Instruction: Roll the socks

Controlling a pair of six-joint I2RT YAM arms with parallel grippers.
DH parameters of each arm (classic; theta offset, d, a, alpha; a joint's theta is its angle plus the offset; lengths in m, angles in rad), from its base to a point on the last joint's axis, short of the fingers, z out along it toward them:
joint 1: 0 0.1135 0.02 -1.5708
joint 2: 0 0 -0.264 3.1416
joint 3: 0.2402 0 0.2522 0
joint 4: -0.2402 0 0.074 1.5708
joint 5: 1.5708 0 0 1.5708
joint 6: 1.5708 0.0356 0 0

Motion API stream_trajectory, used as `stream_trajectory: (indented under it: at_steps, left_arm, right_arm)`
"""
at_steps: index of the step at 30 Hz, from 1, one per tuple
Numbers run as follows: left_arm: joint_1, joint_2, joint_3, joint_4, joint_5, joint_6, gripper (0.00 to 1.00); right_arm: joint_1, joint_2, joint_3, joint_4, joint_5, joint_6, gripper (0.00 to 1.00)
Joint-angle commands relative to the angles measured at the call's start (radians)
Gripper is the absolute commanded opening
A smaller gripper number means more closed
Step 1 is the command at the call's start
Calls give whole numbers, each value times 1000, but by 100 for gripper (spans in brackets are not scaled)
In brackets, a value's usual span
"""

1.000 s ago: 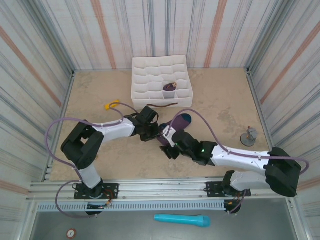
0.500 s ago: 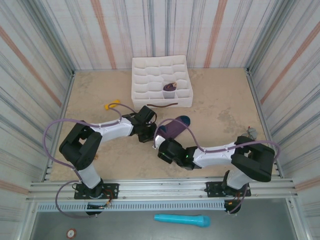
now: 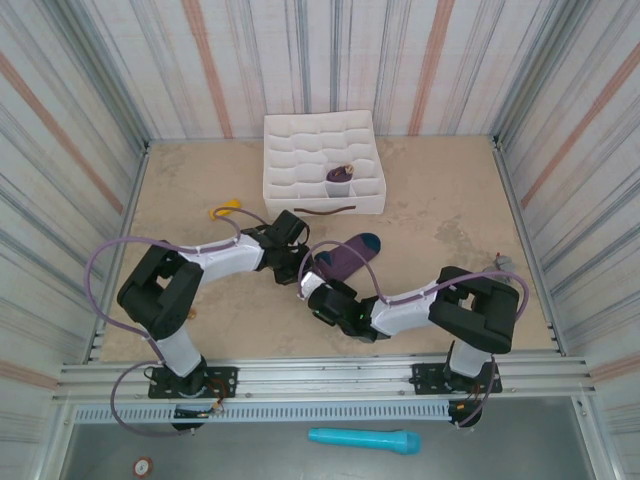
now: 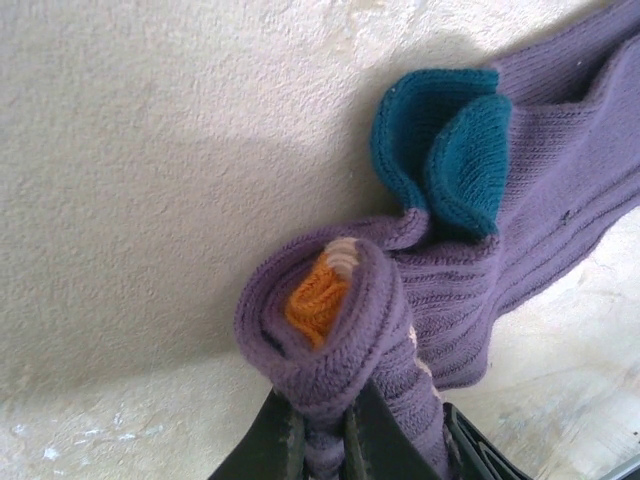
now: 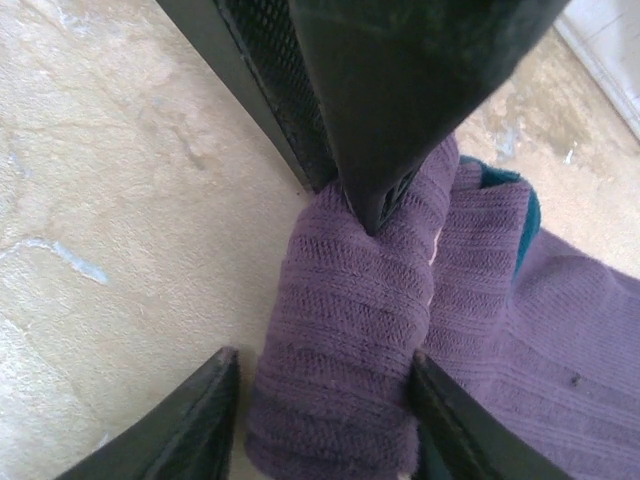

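The purple socks (image 3: 347, 255) lie mid-table, teal toe (image 3: 370, 241) pointing right. Their left end is rolled up, with the orange cuff (image 4: 318, 290) at the core and teal heels (image 4: 445, 150) beside it. My left gripper (image 3: 301, 262) is shut on the roll's outer fold (image 4: 322, 440). My right gripper (image 3: 312, 287) comes in from the near side and straddles the roll (image 5: 340, 350) with its jaws open (image 5: 325, 400). Its right finger touches the fabric and a narrow gap remains at its left finger. The left gripper's dark finger (image 5: 400, 100) presses the roll from above.
A white compartment tray (image 3: 290, 150) stands at the back, one rolled sock (image 3: 340, 178) in a cell. A dark strap (image 3: 330, 210) is on its front wall, a yellow object (image 3: 224, 211) to the left and a small grey piece (image 3: 503, 262) by the right wall.
My right gripper has moved left to the rolled end and its jaws have narrowed around it. The socks' free end now lies flatter. The left gripper has kept its grip.
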Motion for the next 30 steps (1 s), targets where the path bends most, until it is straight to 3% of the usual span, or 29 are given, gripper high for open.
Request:
stream_trajectory:
  at_steps: [1,10,13,17,22,30]
  left_arm:
    - [-6,-35,-26,-34,32,32,2]
    - [1,-38,-44,-6,51,39,7]
    - [14,-41,-48,-1,63,45,13]
    - [34,-60,-65,12,76,45,33]
    - [62,-80,-88,27,101,44,48]
    - [104,-169,-134,25,75,44,54]
  right_arm:
    - [-14,52,2,-37,-6,36,36]
    - [-56,35,-35,-37,-87,104,0]
    - [-87,15,-54,-32,-156,133,0]
    - [-149,-12,-85,-19,-284,174,0]
    - [-199,-1,-95,-17,-392,206,0]
    - [-316,-5,-124,33,-602,302,0]
